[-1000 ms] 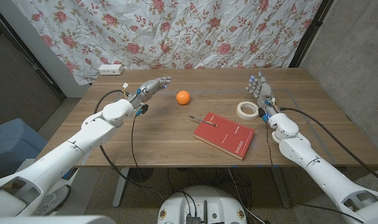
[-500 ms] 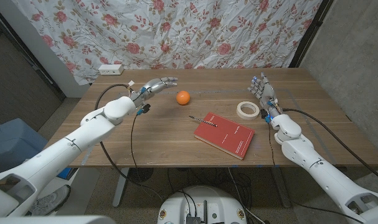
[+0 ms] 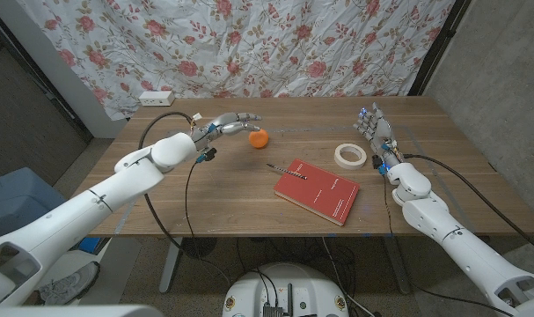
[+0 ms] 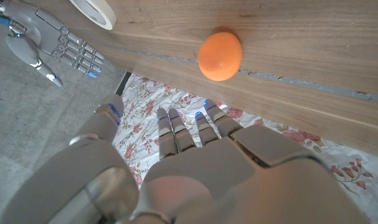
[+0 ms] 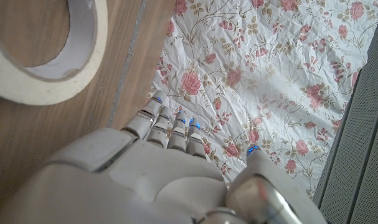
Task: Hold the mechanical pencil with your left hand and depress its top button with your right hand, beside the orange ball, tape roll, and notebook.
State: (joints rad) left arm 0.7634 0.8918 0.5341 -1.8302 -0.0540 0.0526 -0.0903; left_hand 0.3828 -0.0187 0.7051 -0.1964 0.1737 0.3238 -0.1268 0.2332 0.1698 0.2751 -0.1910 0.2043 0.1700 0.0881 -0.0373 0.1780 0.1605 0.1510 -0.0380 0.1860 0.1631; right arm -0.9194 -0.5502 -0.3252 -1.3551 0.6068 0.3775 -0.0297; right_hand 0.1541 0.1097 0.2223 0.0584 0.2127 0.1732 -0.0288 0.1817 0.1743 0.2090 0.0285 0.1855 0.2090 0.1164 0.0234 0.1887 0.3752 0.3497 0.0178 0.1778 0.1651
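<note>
The left hand [image 3: 230, 123] hangs just left of the orange ball [image 3: 259, 138], fingers spread and reaching over it, holding nothing. Right of the ball, the mechanical pencil [image 3: 287, 170] lies on the far-left corner of the red notebook [image 3: 318, 191], its tip extending onto the table [image 3: 214, 189] toward the ball. Farther right of the ball, past the tape roll [image 3: 347, 156], the right hand [image 3: 372, 129] stands with fingers extended and apart, empty.
</note>
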